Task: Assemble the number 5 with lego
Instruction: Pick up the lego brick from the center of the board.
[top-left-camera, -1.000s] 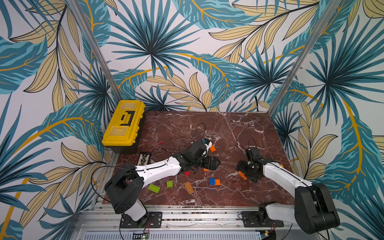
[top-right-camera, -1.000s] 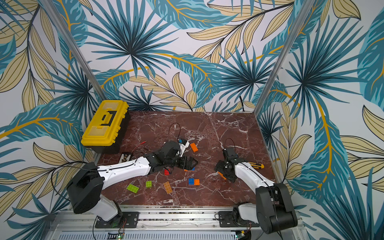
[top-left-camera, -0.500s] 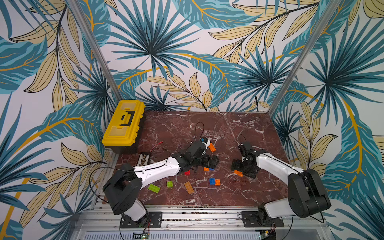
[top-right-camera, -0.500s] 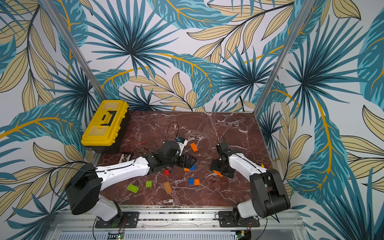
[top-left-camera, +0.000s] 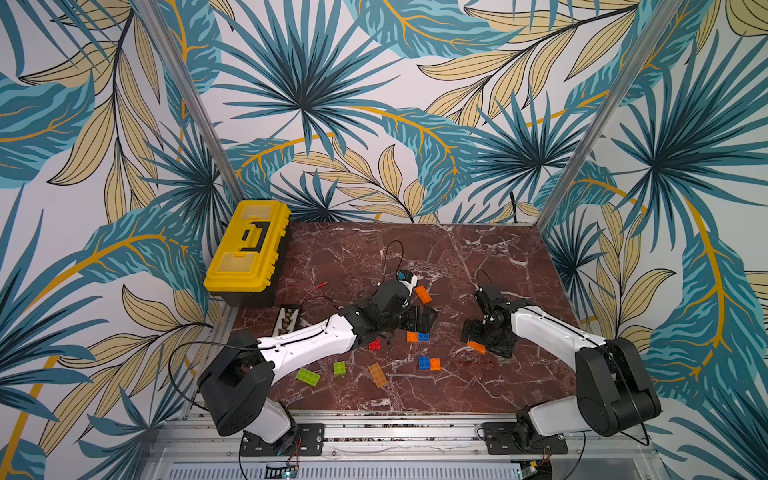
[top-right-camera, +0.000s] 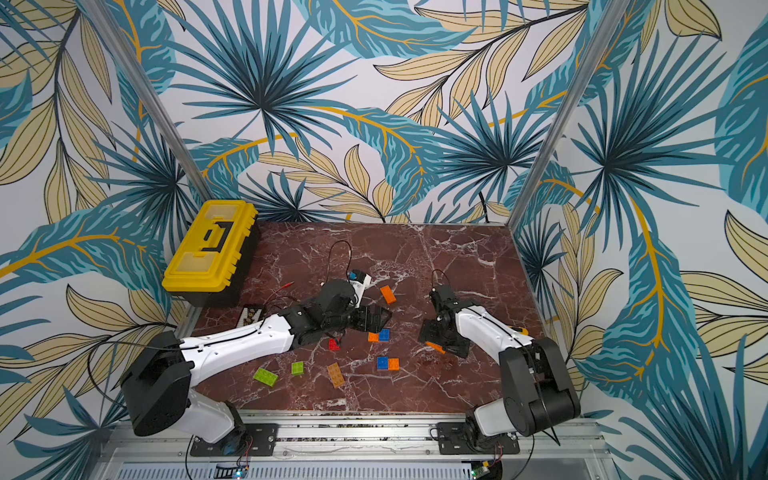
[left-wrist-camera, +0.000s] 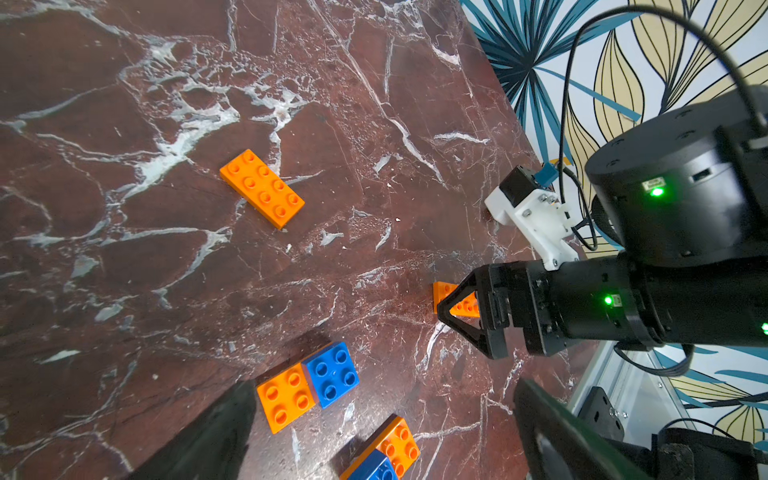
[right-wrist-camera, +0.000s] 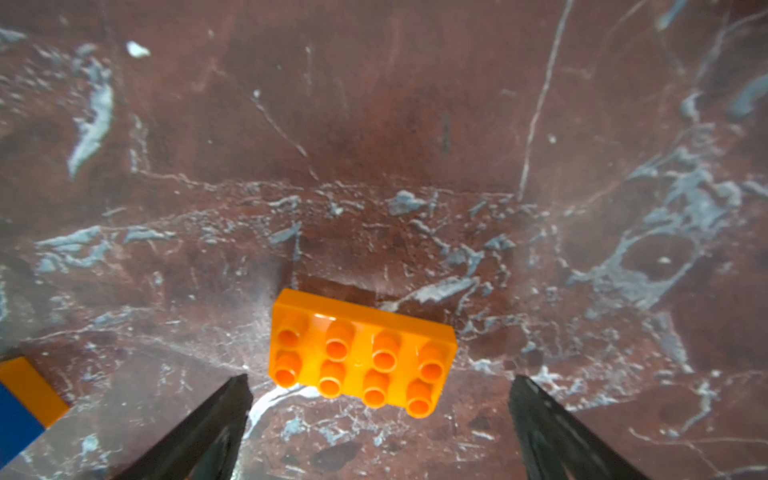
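Note:
The lego lies scattered on the marble table (top-left-camera: 478, 257). My right gripper (right-wrist-camera: 379, 386) is open, and an orange eight-stud brick (right-wrist-camera: 361, 349) lies free on the marble just ahead of its fingertips; both top views show that brick (top-left-camera: 476, 346) (top-right-camera: 435, 347). My left gripper (left-wrist-camera: 384, 388) is open and empty, well above an orange-and-blue pair (left-wrist-camera: 307, 384), with a second pair (left-wrist-camera: 382, 451) close by. A long orange brick (top-left-camera: 423, 294) lies behind it. A red brick (top-left-camera: 374, 344), a tan brick (top-left-camera: 377, 374) and two green bricks (top-left-camera: 339, 368) (top-left-camera: 308, 376) lie nearer the front.
A yellow toolbox (top-left-camera: 249, 245) stands at the back left corner. A black strip (top-left-camera: 288, 320) with red wires (top-left-camera: 316, 291) lies beside the left arm. A yellow tip (top-right-camera: 519, 330) shows behind the right arm. Patterned walls close three sides.
My right gripper has shifted a little leftward and opened wide, leaving the orange brick on the marble. The left arm has hardly moved and stays open.

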